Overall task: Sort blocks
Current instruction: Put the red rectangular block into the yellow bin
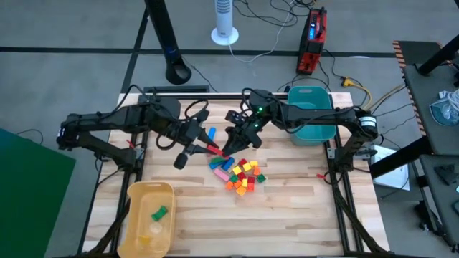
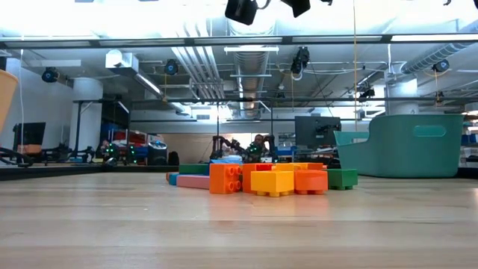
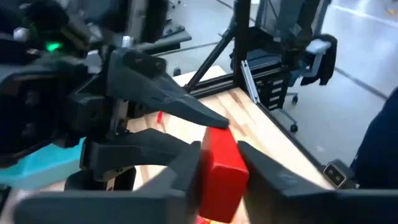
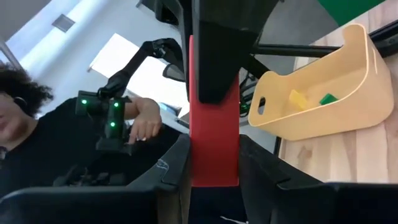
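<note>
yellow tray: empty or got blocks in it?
Not empty. The yellow tray holds a green block in the high view; the right wrist view shows a yellow block beside it.

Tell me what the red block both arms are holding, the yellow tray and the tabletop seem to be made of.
Red block: looks like smooth, glossy moulded plastic with crisp edges.
Yellow tray: likely plastic too, with thin, slightly translucent walls and a cut-out handle.
Tabletop: pale wood in jointed strips with visible grain, matte finish.

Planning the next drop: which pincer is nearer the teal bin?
Right. The right pincer is at the table's middle, its arm passing just beside the teal bin. The left pincer meets it on the red block, slightly farther off.
</note>
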Robot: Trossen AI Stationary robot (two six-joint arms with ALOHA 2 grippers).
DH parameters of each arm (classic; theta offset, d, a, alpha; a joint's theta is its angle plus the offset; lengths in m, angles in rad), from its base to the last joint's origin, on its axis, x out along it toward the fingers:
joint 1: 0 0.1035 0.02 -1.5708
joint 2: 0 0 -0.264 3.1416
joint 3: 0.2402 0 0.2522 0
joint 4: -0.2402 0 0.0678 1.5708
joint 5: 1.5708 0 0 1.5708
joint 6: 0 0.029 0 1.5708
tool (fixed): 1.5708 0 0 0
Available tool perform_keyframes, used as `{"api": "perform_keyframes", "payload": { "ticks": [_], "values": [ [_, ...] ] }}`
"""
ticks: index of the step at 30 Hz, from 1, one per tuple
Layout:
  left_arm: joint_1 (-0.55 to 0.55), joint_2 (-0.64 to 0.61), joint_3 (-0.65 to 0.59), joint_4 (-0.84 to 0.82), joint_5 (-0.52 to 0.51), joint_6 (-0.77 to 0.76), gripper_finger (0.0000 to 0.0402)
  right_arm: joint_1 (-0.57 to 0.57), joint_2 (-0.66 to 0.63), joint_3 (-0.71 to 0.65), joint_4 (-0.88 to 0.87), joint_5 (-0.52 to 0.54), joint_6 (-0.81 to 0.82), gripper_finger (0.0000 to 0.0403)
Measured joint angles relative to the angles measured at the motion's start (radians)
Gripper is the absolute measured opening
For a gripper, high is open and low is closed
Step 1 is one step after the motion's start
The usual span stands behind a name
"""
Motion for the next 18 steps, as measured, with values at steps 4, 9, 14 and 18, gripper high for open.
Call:
{"api": "perform_keyframes", "payload": {
  "ticks": [4, 9, 14, 18],
  "values": [
    [0.003, -0.021, 0.0, -0.042, -0.025, -0.052, 0.0042, -0.013, 0.0, 0.001, -0.004, 0.041, -0.009, 0.0127],
    [0.003, -0.086, 0.028, -0.279, -0.06, -0.141, 0.0042, -0.062, -0.017, 0.001, -0.148, 0.051, -0.021, 0.0186],
    [-0.009, -0.134, 0.092, -0.701, -0.093, -0.324, 0.0042, -0.096, -0.05, 0.002, -0.501, 0.172, -0.198, 0.0191],
    [-0.072, -0.17, 0.08, -0.93, -0.1, -0.528, 0.0042, -0.1, -0.051, 0.001, -0.79, 0.366, -0.339, 0.0178]
  ]
}}
